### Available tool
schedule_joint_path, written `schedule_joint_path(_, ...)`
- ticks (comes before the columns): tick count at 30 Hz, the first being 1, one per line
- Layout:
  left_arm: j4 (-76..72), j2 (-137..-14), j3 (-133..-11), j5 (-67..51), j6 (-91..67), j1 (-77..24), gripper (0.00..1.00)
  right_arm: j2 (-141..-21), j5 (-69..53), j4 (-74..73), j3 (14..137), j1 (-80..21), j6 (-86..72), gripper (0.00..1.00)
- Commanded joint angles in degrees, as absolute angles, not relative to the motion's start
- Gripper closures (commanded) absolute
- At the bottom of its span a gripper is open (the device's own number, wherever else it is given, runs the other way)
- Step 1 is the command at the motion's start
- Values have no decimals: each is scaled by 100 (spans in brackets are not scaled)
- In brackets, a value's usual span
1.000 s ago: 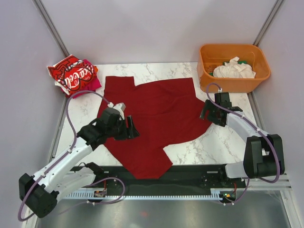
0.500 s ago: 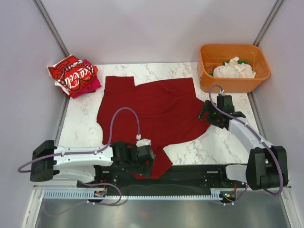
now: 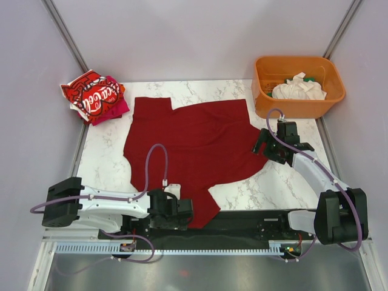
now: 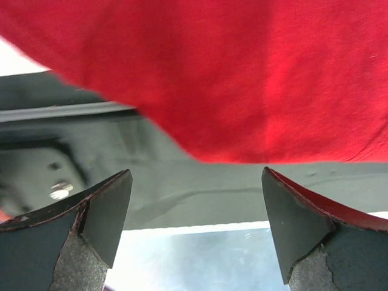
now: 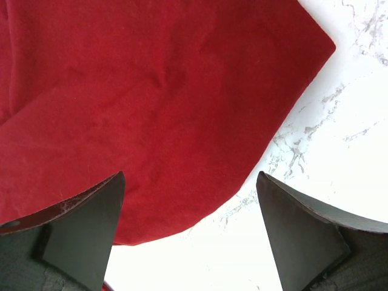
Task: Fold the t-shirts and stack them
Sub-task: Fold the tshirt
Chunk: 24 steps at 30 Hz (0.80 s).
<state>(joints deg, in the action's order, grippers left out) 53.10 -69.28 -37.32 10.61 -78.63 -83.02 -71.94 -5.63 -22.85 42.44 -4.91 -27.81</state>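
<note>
- The left arm (image 3: 103,203) has swung right back! A second ago it was out over the left half of the dark red t-shirt (image 3: 194,145). Now it lies low along the near edge of the table (image 3: 273,182), with the left jaws at the shirt's near sleeve.
- The left jaws are spread wide with nothing between them. In the wrist view the sleeve hangs just ahead of the fingertips (image 4: 112,200), apparently untouched, with a dark frame rail behind it.
- The right arm (image 3: 309,167) has barely budged across that same second. The right jaws gape wide and empty, poised over the shirt's right-hand corner. Cloth runs under one fingertip and across the gap, and there is bare marble under the other.
- So the dark red shirt lies spread flat and unfolded between the two sets of jaws, its near tip spilling over the table edge by the left jaws.
- My read is that the left side has given up its mid-shirt spot to go for the near sleeve, likely to lift it for the first fold. No fold is made yet, so this shirt's work is all ahead.
- Far beyond the left jaws, the bright red t-shirt (image 3: 92,94) with white lettering appears to sit on the magenta t-shirt (image 3: 120,109). That looks like the stack so far.
- Just beyond the right jaws, the white t-shirt (image 3: 297,89) waits in the orange tub (image 3: 300,110).
</note>
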Motion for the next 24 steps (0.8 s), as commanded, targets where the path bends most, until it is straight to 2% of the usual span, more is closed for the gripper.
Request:
schedule_joint_path(1, 4467, -7302, -3735, 985, -8165, -8350, 5, -7075, -615, -2285, 4219, -492, -2698, 2)
schedule_joint_path(3, 4281, -7417, -3727, 993, -8147, -8350, 7, -7075, -615, -2294, 4219, -492, -2681, 2)
schedule_joint_path(7, 3710, -7488, -3586, 1046, -8226, -8350, 18, -7023, -572, -2329, 4227, -492, -2584, 2)
schedule_joint_path(11, 3700, -7778, -3621, 1125, -8297, -8350, 34, -6996, -545, -2408, 4254, -492, -2540, 2)
schedule_joint_path(12, 3700, -7778, -3612, 1151, -8306, -8350, 53, -6987, -554, -2408, 4245, -492, -2540, 2)
schedule_joint_path(15, 3726, -7595, -3700, 1283, -8236, -8358, 90, -6952, -624, -2408, 4219, -501, -2540, 2)
schedule_joint_path(16, 3744, -7515, -3735, 1362, -8209, -8341, 94, -6935, -633, -2417, 4210, -492, -2531, 2)
schedule_joint_path(17, 3796, -7428, -3857, 1415, -8139, -8332, 98, -6926, -668, -2434, 4210, -492, -2531, 2)
schedule_joint_path(24, 5141, -6742, -4728, 2056, -7840, -7982, 98, -6698, -940, -2304, 3667, -501, -2900, 2)
